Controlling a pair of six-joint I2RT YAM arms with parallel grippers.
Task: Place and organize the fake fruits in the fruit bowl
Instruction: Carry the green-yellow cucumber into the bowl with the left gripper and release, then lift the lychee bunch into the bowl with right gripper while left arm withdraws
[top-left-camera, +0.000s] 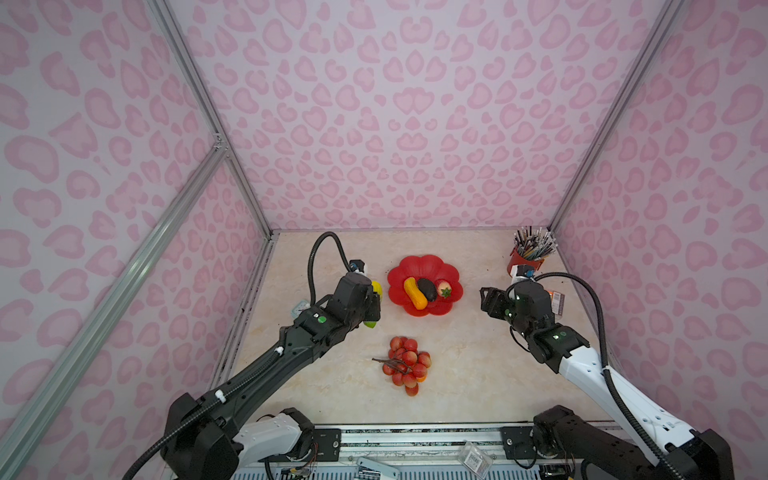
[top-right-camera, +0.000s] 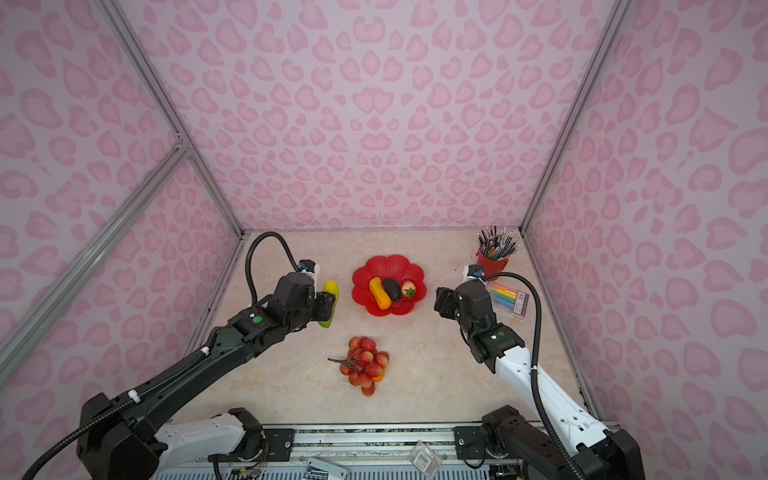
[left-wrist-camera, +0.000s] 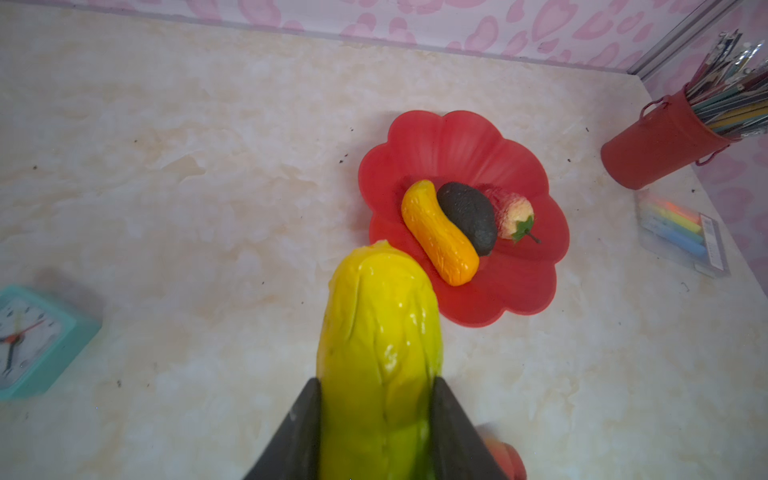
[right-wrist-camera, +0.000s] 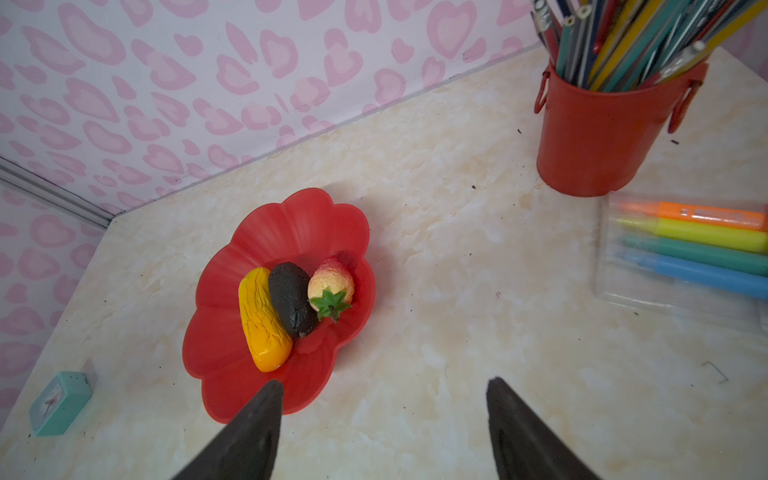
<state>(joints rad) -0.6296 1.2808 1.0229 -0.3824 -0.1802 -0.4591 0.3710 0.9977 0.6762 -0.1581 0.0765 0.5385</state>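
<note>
Gripping yellow-green fruit (left-wrist-camera: 374, 316), left hand (left-wrist-camera: 375, 380) near fruit bowl (left-wrist-camera: 457, 137), right hand (right-wrist-camera: 384, 381) spread empty, marker pack (right-wrist-camera: 681, 249) label unreadable

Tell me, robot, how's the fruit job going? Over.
Left gripper shut on yellow-green fruit, near bowl. Right gripper open, empty. Three fruits in bowl, berry bunch on table. Nothing blocking.

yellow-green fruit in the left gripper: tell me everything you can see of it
The yellow-green fruit is an oblong, glossy, plastic-looking piece with wrinkled ridges. It is yellow at the free end and shades to green toward the gripped part. The left gripper is shut on it, one finger on each side, with the fruit lying lengthwise between them. In both top views it is left of the fruit bowl, outside the rim. Nothing else is seen touching it.
</note>
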